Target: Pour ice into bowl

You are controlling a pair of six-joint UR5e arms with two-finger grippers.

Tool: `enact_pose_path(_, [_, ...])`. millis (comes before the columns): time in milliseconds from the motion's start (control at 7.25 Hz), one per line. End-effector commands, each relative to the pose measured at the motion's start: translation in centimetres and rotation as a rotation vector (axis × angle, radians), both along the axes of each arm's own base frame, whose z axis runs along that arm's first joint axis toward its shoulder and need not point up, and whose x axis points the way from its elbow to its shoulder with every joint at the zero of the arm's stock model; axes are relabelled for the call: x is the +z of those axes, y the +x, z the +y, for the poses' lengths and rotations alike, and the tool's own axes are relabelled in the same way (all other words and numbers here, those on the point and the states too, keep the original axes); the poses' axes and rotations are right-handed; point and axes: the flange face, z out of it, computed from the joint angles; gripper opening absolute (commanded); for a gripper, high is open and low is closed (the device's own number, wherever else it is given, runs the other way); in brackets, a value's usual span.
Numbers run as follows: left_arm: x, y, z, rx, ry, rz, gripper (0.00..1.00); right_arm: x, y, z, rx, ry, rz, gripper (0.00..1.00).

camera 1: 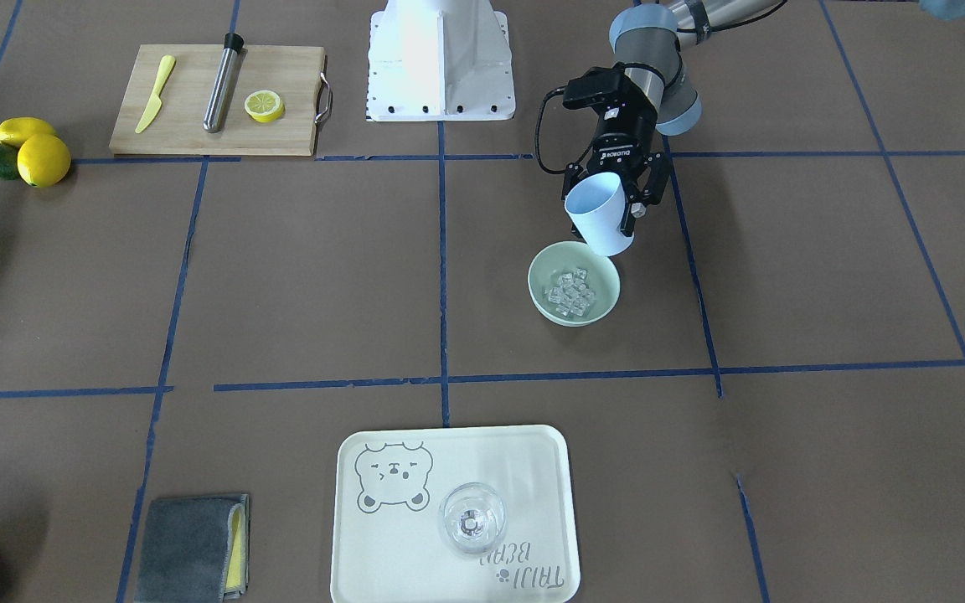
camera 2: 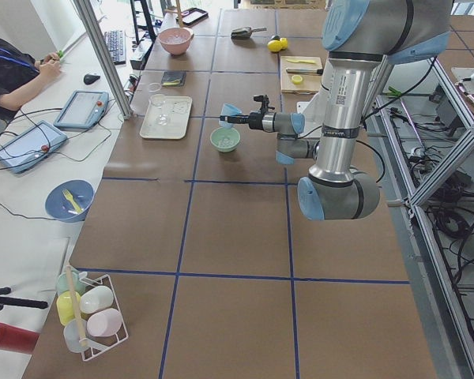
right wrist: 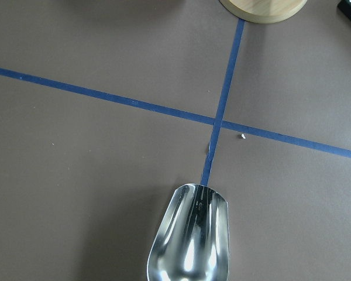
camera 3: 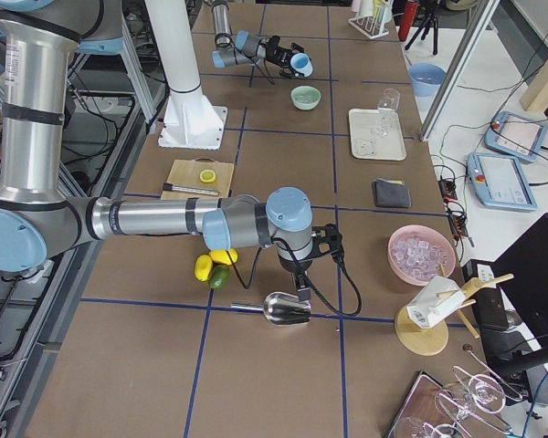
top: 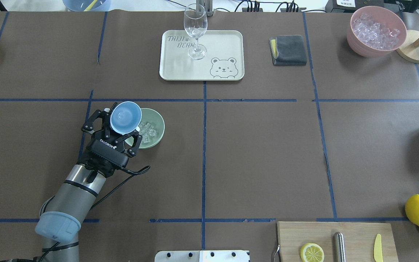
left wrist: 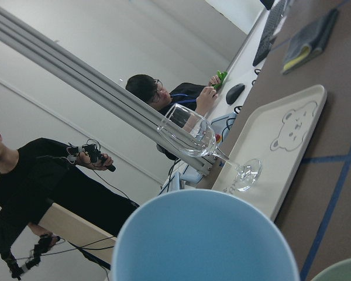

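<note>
Ice in bowl, left claw with tilted cup just above.

The cream tray carries "TAIJI BEAR" in grey outline letters toward its 10 o'clock corner, seen from overhead. The left pincer has "ROBOTIQ" in small white letters on its black body. No other lettering is legible.
</note>
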Motion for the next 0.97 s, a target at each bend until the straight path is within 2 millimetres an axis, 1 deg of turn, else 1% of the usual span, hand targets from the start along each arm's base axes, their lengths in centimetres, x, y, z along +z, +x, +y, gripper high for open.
enact_pose_path(0, [-0.5,0.2,0.8,0.051,-0.133,0.394,0.00,0.0,0.0,0.0,0.000,0.000,-0.001,1.00])
enact_pose_path(138, [-1.4,0.3,0.8,0.065,-0.160,0.516,0.00,-0.1,0.0,0.0,0.000,0.002,-0.001,1.00])
enact_pose_path(276, [-1.9,0.0,0.9,0.066,-0.158,0.527,0.00,-0.1,0.0,0.0,0.000,0.002,-0.001,1.00])
enact_pose_path(414, [-1.3,-0.4,0.8,0.063,-0.160,0.517,0.00,-0.1,0.0,0.0,0.000,0.002,0.001,1.00])
enact_pose_path(552, [0.8,-1.3,0.7,0.053,-0.170,0.488,0.00,-0.1,0.0,0.0,0.000,0.002,0.001,1.00])
enact_pose_path(690, [3.5,-2.7,0.5,0.040,-0.192,0.474,0.00,-0.1,0.0,0.0,0.000,0.002,0.001,1.00])
enact_pose_path(828, [6.5,-4.6,0.1,0.022,-0.227,0.489,0.00,0.0,0.0,0.0,-0.001,0.001,0.003,1.00])
